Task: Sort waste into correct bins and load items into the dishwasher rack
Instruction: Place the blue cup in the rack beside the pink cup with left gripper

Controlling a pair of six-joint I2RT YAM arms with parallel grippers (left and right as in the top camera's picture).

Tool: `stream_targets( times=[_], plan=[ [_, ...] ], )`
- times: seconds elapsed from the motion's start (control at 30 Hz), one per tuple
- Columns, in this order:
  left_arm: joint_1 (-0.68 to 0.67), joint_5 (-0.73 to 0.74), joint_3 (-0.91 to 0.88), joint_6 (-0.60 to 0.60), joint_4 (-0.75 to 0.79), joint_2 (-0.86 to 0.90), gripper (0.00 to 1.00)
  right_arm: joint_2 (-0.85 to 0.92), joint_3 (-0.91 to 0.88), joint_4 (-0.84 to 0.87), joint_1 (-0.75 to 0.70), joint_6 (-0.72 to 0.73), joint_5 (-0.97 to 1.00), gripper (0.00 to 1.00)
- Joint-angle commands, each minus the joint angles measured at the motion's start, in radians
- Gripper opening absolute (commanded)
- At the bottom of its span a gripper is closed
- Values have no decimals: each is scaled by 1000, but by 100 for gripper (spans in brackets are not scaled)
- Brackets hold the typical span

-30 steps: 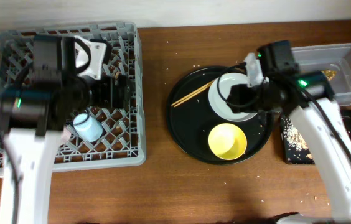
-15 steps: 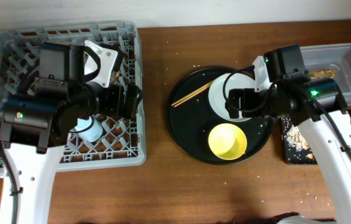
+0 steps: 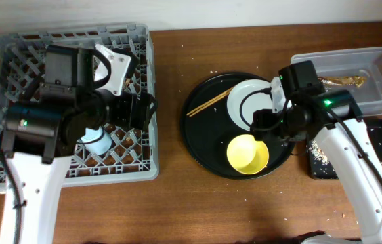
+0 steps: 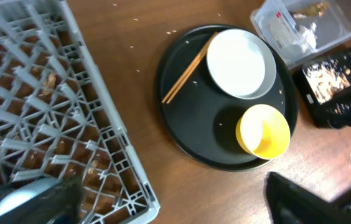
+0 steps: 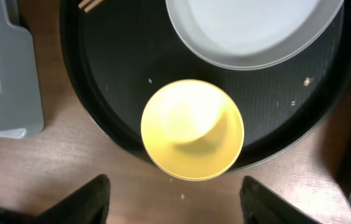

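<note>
The grey dishwasher rack [image 3: 15, 61] stands at the left with the light-blue cup [image 3: 97, 139] in it. My left gripper [image 3: 142, 112] is open and empty over the rack's right edge; in the left wrist view [image 4: 175, 205] the cup [image 4: 20, 196] lies by the left finger. The yellow bowl [image 3: 248, 153], pale plate [image 3: 244, 102] and chopsticks [image 3: 209, 102] lie on the round black tray [image 3: 201, 139]. My right gripper [image 3: 265, 125] is open and empty well above the bowl [image 5: 192, 129], jaws wide apart [image 5: 175, 205]. The pink cup is not in view.
The clear tub [image 3: 374, 74] at the back right holds the brown-gold wrapper [image 3: 343, 80]. The shallow black tray [image 3: 326, 159] with crumbs lies in front of it, partly under my right arm. Crumbs are scattered on the wooden table.
My right gripper has moved from over the plate toward the front, to above the yellow bowl. My left gripper has shifted a little right over the rack's edge.
</note>
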Motion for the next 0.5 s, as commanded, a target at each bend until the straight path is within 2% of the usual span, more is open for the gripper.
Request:
stream_targets(
  times=[0.0, 0.03, 0.1, 0.2, 0.27, 0.3, 0.33, 0.37, 0.47],
  plan=[
    [-89, -48, -10, 36, 7, 117, 79, 1, -7, 48, -20, 57, -8, 70],
    [-129, -89, -10, 36, 14, 169, 79, 1, -7, 52, -31, 72, -8, 76],
    [-207, -127, -10, 67, 61, 292, 73, 1, -7, 52, -81, 129, -8, 80],
    [-262, -148, -10, 69, 177, 438, 66, 1, -7, 45, -159, 156, -36, 80],
    [-297, -147, -10, 150, 282, 546, 52, 1, -7, 37, -181, 154, -42, 80],
    [-312, -148, -10, 172, 343, 592, 49, 1, -7, 37, -181, 152, -42, 81],
    [-323, -148, -10, 199, 392, 623, 41, 1, -7, 37, -181, 152, -42, 80],
    [-337, -151, -10, 237, 455, 669, 30, 1, -7, 37, -181, 152, -42, 81],
    [-356, -169, -10, 245, 642, 768, 29, 1, -8, 37, -181, 152, -42, 80]
  ],
)
